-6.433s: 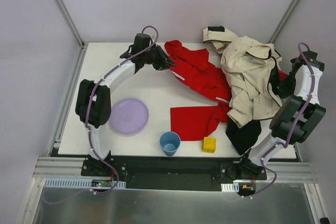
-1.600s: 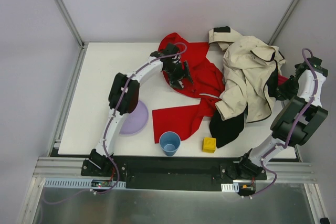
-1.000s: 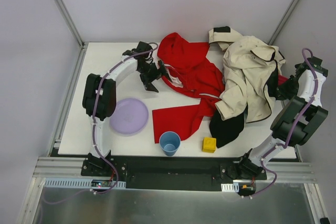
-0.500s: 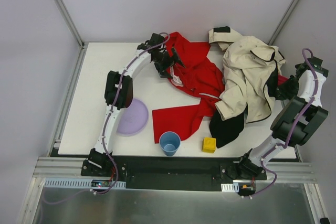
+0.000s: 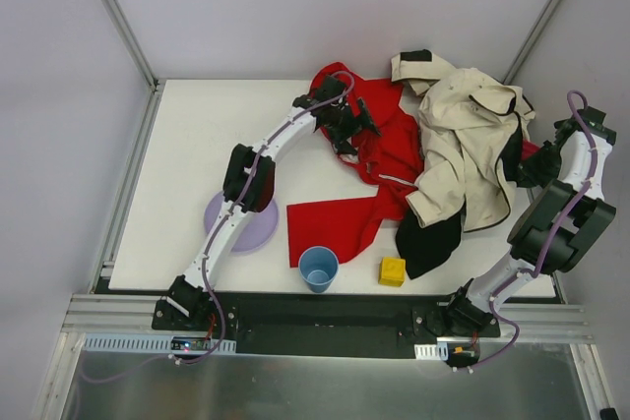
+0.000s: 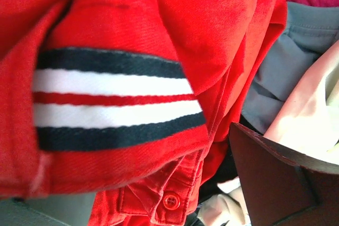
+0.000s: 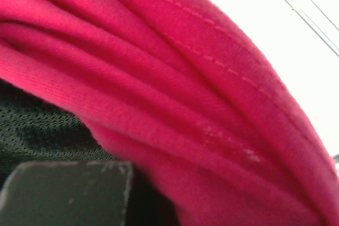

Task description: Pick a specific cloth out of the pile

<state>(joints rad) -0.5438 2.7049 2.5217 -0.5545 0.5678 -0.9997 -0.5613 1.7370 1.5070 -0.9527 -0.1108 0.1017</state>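
The cloth (image 5: 389, 150), a big bright red garment, sprawls mid-table, one flap (image 5: 335, 223) reaching toward the front. In the left wrist view the cloth (image 6: 132, 19) fills the frame, showing a navy-and-white striped band (image 6: 111, 99) and a red button. My left gripper (image 5: 356, 123) hovers open over its upper part, and both fingers show, one partly under the cloth. The pile (image 5: 463, 154), mainly a cream-and-black jacket, overlaps the cloth's right edge. My right gripper (image 5: 527, 169) is shut and buried in the pile's right side against a magenta cloth (image 7: 212, 104). Whether it pinches that cloth I cannot tell.
A purple plate (image 5: 221, 228) lies partly under the left arm. A blue cup (image 5: 318, 268) and a yellow block (image 5: 393, 270) stand near the front edge. The jacket's black part (image 5: 428, 238) hangs toward the block. Grey-blue fabric (image 6: 286, 62) lies beside the red cloth.
The left arm swung right, from beside the cloth's left edge to over its upper middle, and the red folds there shifted. The right arm and the pile have not moved.
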